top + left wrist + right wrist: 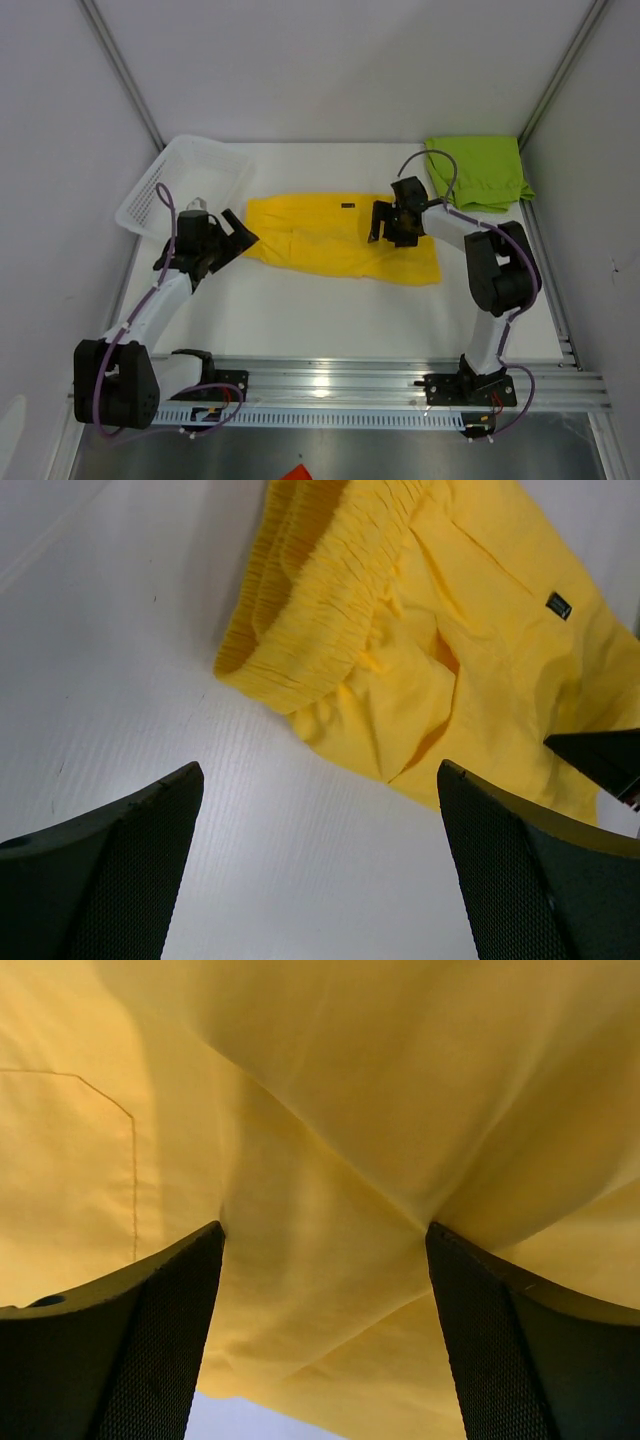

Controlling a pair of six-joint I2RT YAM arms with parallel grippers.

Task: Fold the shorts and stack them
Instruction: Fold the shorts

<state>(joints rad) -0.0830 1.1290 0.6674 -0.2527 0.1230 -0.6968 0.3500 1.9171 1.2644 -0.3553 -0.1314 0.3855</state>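
A white mesh basket (185,180) sits at the far-left corner of the white table (330,310), beside the wall.

Bare table (320,310) lies below the left end effector (238,233), yellow shorts (330,240) just ahead, the white basket (148,196) close on its left.

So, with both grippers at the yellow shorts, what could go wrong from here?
1. The right gripper is mostly open over a raised crease in the yellow shorts; closing there may pinch a single layer and skew the fold.
2. The left gripper is open over bare table, short of the waistband; it could close on nothing.
3. The cloth lies wrinkled, so it may stack unevenly on the green shorts.
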